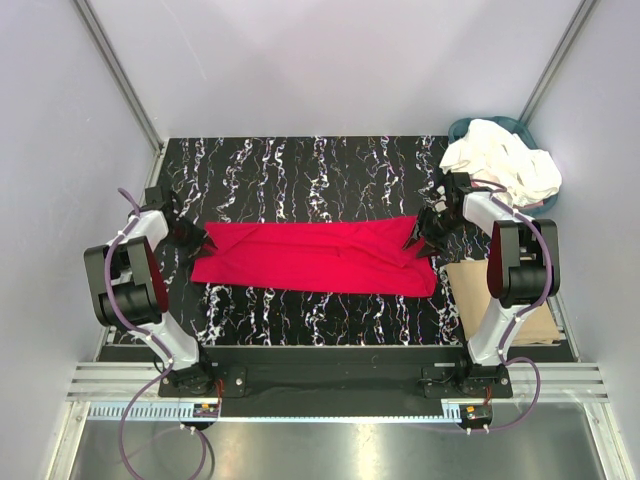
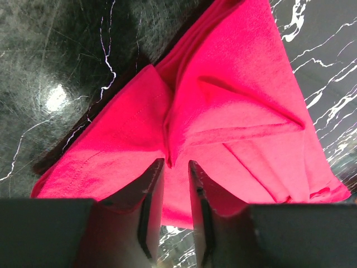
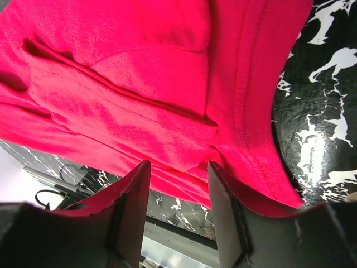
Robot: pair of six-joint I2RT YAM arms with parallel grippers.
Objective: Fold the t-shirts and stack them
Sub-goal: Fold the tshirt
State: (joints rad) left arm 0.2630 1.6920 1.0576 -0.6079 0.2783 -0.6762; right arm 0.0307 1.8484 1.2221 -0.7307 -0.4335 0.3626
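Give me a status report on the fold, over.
Left gripper barely open, right gripper open, one at each end of red t-shirt. Shirt lies folded in a long band. White t-shirts heaped over teal basket; nothing blocking.

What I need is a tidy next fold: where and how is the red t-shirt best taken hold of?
The red t-shirt lies as a long flat band across the table, so probably take its short ends: the left gripper from the left, the right gripper from the right. Pinch low at the edge through all layers, where the hems stack in the wrist views.
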